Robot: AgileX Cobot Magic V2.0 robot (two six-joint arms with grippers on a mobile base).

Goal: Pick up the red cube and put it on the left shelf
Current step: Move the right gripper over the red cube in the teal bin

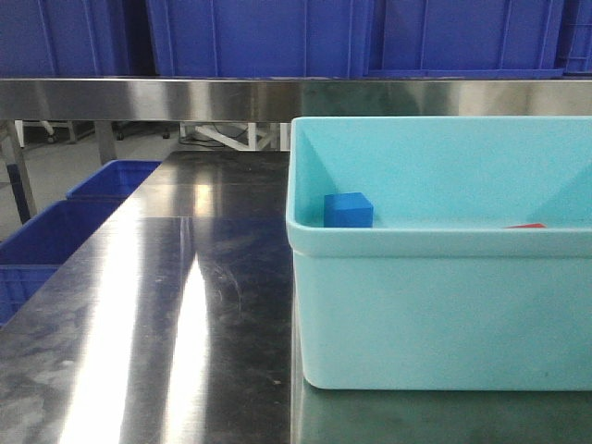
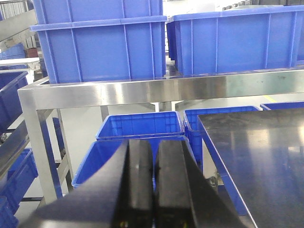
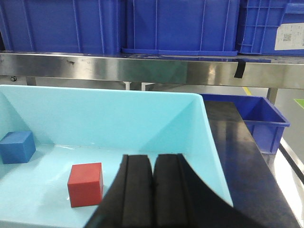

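The red cube (image 3: pixel 85 184) lies on the floor of the turquoise tub (image 3: pixel 142 123); in the front view only a red sliver (image 1: pixel 525 225) shows above the tub's front wall (image 1: pixel 435 314). My right gripper (image 3: pixel 152 159) is shut and empty, in front of the tub, just right of the red cube. My left gripper (image 2: pixel 154 142) is shut and empty, off the table's left side above blue crates. The steel shelf (image 1: pixel 139 97) runs across the back above the table; its left part shows in the left wrist view (image 2: pixel 118 92).
A small blue cube (image 1: pixel 348 210) sits at the tub's back left, also in the right wrist view (image 3: pixel 17 147). Large blue crates (image 2: pixel 99 42) stand on the shelf. More blue crates (image 2: pixel 140 126) sit on the floor left of the steel table (image 1: pixel 166 314).
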